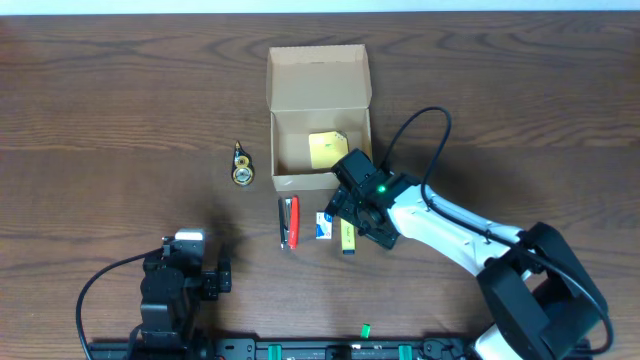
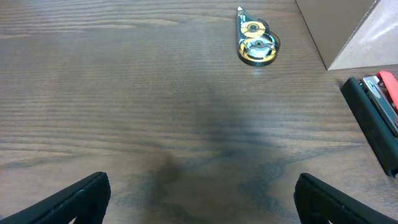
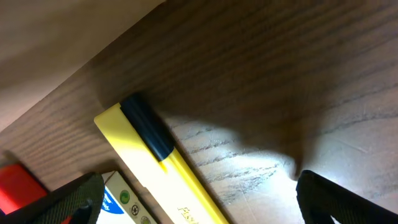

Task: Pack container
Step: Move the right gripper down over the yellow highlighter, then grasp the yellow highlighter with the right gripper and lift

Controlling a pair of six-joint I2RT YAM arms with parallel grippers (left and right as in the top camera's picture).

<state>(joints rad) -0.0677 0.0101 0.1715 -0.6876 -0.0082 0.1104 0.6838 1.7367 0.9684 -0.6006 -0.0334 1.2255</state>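
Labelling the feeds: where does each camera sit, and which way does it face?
Overhead: above the table, looking straight down at the box; left arm and right arm show.
Left wrist: low, facing across the table toward the tape dispenser; open left gripper at the bottom.
Right wrist: close over the yellow highlighter; open right gripper at the bottom.
Shared: overhead and left wrist both show the stapler.

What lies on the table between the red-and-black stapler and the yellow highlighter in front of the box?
A small blue-and-white packet lies between the stapler and the highlighter; the overhead view shows it plainly.
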